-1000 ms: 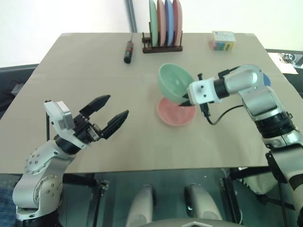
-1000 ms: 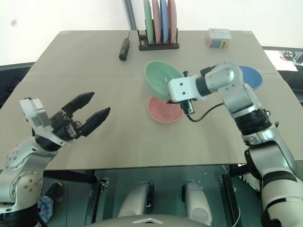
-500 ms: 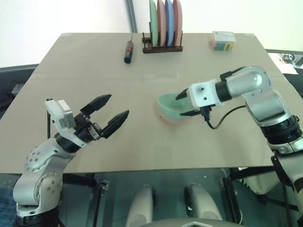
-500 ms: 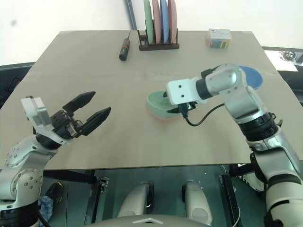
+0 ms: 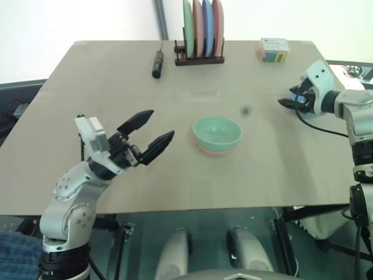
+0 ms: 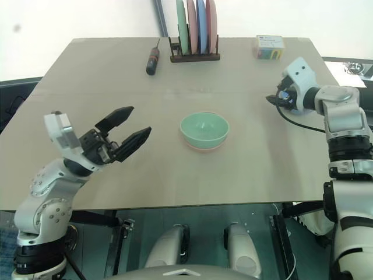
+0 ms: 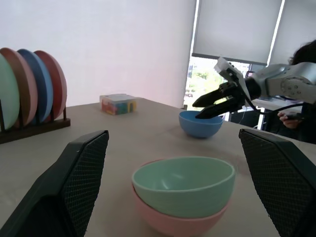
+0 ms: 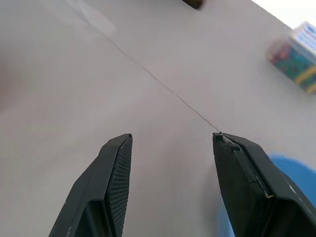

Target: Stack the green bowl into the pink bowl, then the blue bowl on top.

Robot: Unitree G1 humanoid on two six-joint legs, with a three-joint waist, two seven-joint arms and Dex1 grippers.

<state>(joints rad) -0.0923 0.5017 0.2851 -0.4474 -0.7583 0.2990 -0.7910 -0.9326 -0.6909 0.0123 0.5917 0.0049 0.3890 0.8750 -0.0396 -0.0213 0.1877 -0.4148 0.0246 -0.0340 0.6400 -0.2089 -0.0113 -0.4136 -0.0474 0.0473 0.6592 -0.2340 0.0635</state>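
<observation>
The right gripper (image 7: 217,103), jaws apart, hovers at the blue bowl (image 7: 200,124) by the surface's right edge, far nearer than the left gripper (image 5: 150,132), also apart.

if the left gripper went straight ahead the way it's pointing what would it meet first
Probably the green bowl nested in the pink bowl, lying dead ahead between the left gripper's open fingers, though it may pass just above.
</observation>
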